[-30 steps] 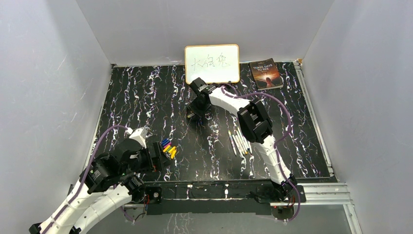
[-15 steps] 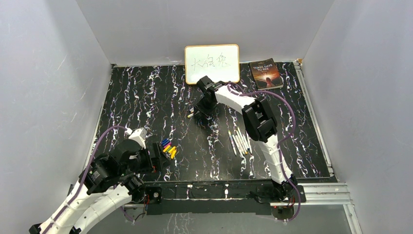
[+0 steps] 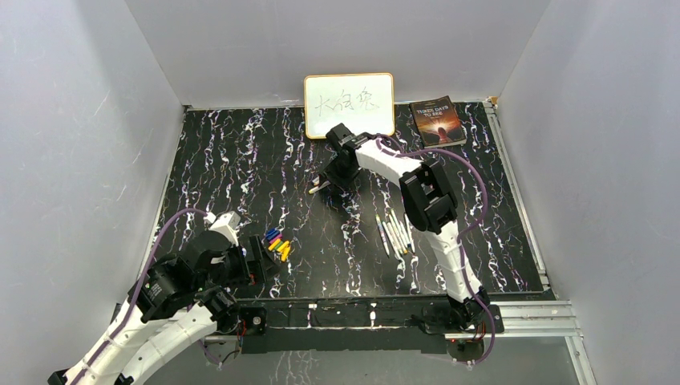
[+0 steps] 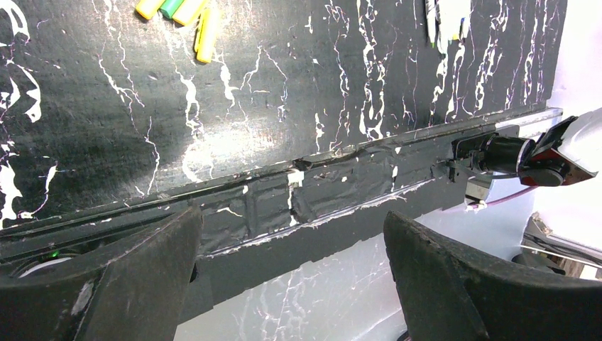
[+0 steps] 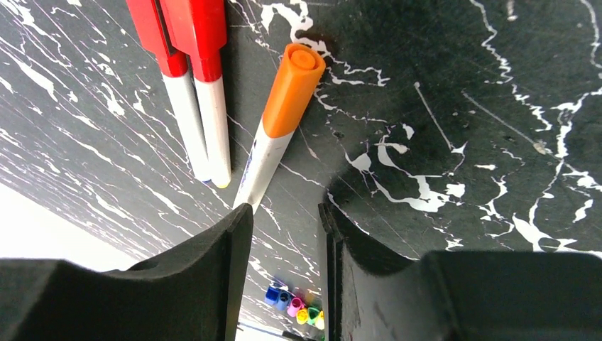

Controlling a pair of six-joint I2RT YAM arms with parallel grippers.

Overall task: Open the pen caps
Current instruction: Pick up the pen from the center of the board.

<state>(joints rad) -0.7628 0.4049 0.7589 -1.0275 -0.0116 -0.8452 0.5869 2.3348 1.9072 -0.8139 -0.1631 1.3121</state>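
Note:
Three capped pens lie on the table in the right wrist view: two with red pen caps (image 5: 181, 28) and one with an orange cap (image 5: 291, 77). My right gripper (image 5: 284, 213) hovers just past the orange pen's barrel end, jaws a little apart and empty; it is at the far middle in the top view (image 3: 329, 178). A pile of loose pen caps (image 3: 277, 244) lies near my left gripper (image 3: 263, 258), which is wide open and empty (image 4: 291, 220). Several uncapped pens (image 3: 393, 233) lie side by side right of centre.
A whiteboard (image 3: 349, 104) and a book (image 3: 437, 120) stand at the table's far edge. The table's near edge rail (image 4: 341, 153) crosses the left wrist view, with yellow caps (image 4: 186, 10) at its top left.
My right gripper has shifted slightly right and back over the capped pens, then stayed. The left arm has barely moved.

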